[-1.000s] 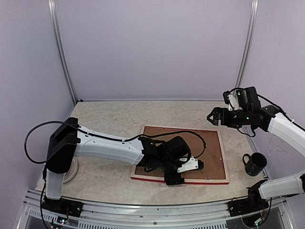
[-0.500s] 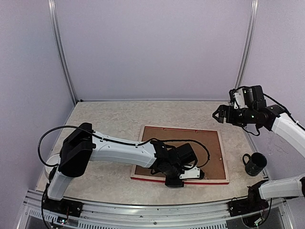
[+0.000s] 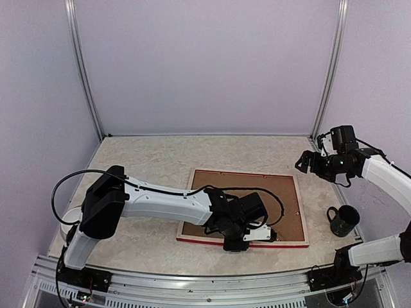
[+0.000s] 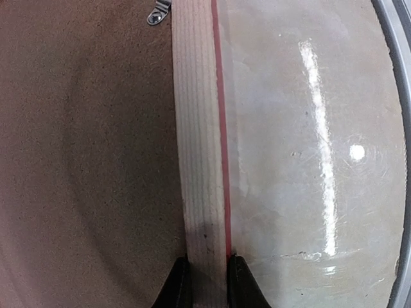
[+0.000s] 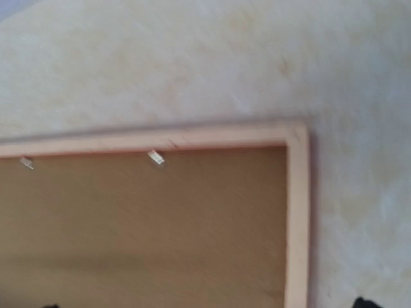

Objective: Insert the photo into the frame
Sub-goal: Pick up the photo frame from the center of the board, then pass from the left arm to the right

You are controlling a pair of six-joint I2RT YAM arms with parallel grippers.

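Note:
The frame [image 3: 300, 212] lies face down on the table, its pale wood rear up and a thin red edge along its near side. A brown backing board [image 3: 257, 192] fills it. My left gripper [image 3: 236, 244] is shut on the frame's near rail [image 4: 199, 128], one dark fingertip [image 4: 180, 285] on the board side and the other on the red outer edge. My right gripper [image 3: 307, 162] hangs open in the air beyond the frame's far right corner [image 5: 297, 138], holding nothing. The photo is out of view.
A black mug [image 3: 343, 220] stands to the right of the frame. A small metal clip [image 4: 158, 13] sits on the backing board by the rail, another [image 5: 156, 158] by the far rail. A white round object [image 3: 96, 232] lies behind the left arm. The table's metal edge [image 4: 399, 96] runs close by.
My left gripper has closed onto the frame's near rail after shifting slightly right. The right arm has drawn back to the right and a little lower, jaws still open.

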